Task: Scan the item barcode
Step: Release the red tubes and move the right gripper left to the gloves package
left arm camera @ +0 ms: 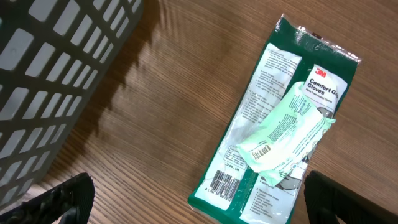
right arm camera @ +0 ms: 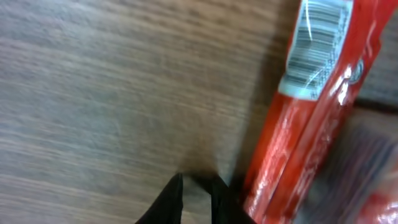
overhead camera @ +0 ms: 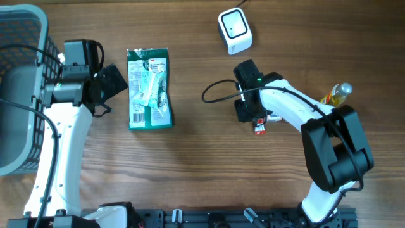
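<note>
Overhead shows you the right arm folded in toward mid-table, the right gripper (overhead camera: 258, 121) pointing down at the red packet (overhead camera: 259, 128), which lies well apart from the white scanner (overhead camera: 235, 30). Its fingertips look nearly together beside the packet's barcode; blur stops you telling whether they grip. Your left gripper (left arm camera: 205, 202) gapes wide, empty, over a green pack (left arm camera: 273, 124) reading "3M Comfort" and "Gloves".
</note>
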You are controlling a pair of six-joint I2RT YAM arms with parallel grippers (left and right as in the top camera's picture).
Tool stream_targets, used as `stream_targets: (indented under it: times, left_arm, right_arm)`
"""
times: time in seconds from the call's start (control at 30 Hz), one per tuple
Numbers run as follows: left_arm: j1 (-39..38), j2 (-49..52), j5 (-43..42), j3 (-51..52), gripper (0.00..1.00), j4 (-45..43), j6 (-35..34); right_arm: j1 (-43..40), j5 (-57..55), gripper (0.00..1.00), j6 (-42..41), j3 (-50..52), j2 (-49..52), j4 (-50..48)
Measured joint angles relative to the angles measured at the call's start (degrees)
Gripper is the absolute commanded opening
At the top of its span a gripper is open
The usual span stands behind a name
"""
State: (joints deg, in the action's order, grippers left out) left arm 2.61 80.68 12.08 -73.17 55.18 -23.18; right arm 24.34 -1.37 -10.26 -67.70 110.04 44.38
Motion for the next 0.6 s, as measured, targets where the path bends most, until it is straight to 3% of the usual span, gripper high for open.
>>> stream_targets:
  times: [0.2, 0.33, 0.4, 0.43, 0.47, 0.53, 0.6]
  left_arm:
    - [0.00, 0.00, 0.02, 0.00, 1.00, 0.00, 0.00]
    - [0.00, 0.00, 0.00, 0.00, 1.00, 0.02, 0.00]
    - [0.00, 0.00, 0.00, 0.00, 1.00, 0.02, 0.00]
    - [0.00, 0.00, 0.00, 0.00, 1.00, 0.02, 0.00]
    - [0.00, 0.00, 0.00, 0.00, 1.00, 0.00, 0.00]
    - [0.00, 0.00, 0.00, 0.00, 1.00, -0.02, 0.00]
    - [0.00, 0.00, 0.02, 0.00, 1.00, -0.02, 0.00]
  right_arm:
    - [0.00, 0.00, 0.25, 0.00, -1.86, 0.17, 5.16]
    - [-0.02, 1.09, 0.31, 0.00, -10.32, 0.61, 11.91]
    - [-0.04, 3.54, 0.47, -0.07, -14.64, 0.61, 11.87]
    - [-0.07, 5.55, 0.64, -0.04, -16.50, 0.61, 11.17]
    - [-0.11, 8.41, 0.70, 0.00, -18.25, 0.59, 9.68]
    - [-0.11, 14.75, 0.79, -0.07, -19.65, 0.59, 6.45]
    - [-0.11, 20.13, 0.79, -0.39, -19.76, 0.59, 3.80]
